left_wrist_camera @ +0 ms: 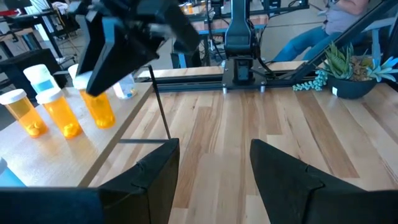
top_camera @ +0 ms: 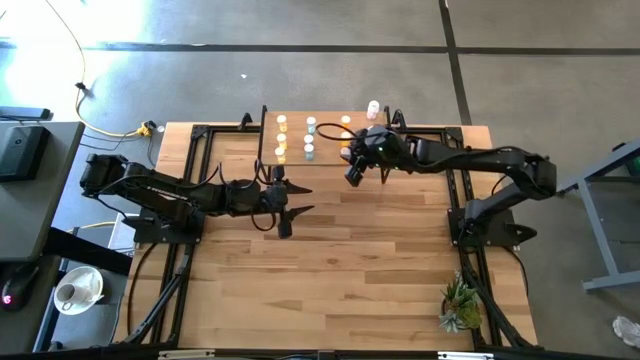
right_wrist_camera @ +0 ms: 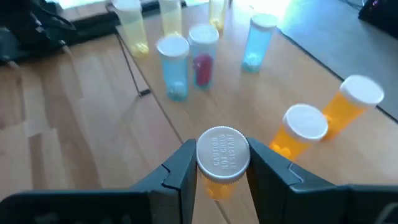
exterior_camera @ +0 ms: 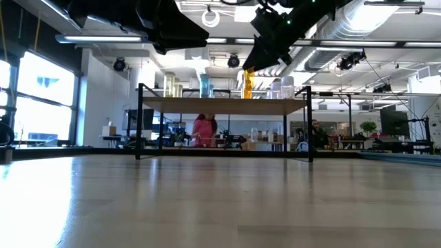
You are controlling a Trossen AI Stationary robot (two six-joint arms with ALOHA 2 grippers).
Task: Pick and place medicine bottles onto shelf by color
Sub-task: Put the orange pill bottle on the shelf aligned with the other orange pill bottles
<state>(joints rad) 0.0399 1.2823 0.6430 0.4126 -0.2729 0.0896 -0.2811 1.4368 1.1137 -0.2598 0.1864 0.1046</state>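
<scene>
The shelf (top_camera: 300,118) stands at the table's far middle and carries several medicine bottles: orange (right_wrist_camera: 305,132), light blue (right_wrist_camera: 173,67), pink (right_wrist_camera: 202,62) and pale yellow (right_wrist_camera: 132,25). My right gripper (top_camera: 352,166) is over the shelf's right near part, shut on an orange bottle (right_wrist_camera: 219,186). That bottle also shows in the low view (exterior_camera: 247,84) and the left wrist view (left_wrist_camera: 101,109). My left gripper (top_camera: 283,205) hovers open and empty over the table, just in front of the shelf. My right gripper pinches the orange bottle at its white cap (right_wrist_camera: 222,155) between its two fingers (right_wrist_camera: 183,168), one on each side. The fingers come from above, slanting down. The bottle hangs upright below them, its bottom at the shelf board; whether it rests on the board, I cannot tell.
One more bottle (top_camera: 373,108) stands on the shelf's far right corner. A small potted plant (top_camera: 460,305) sits at the table's near right. Black frame rails (top_camera: 190,180) run along the table's left and right sides. Bare wood (top_camera: 360,260) lies in front of the shelf.
</scene>
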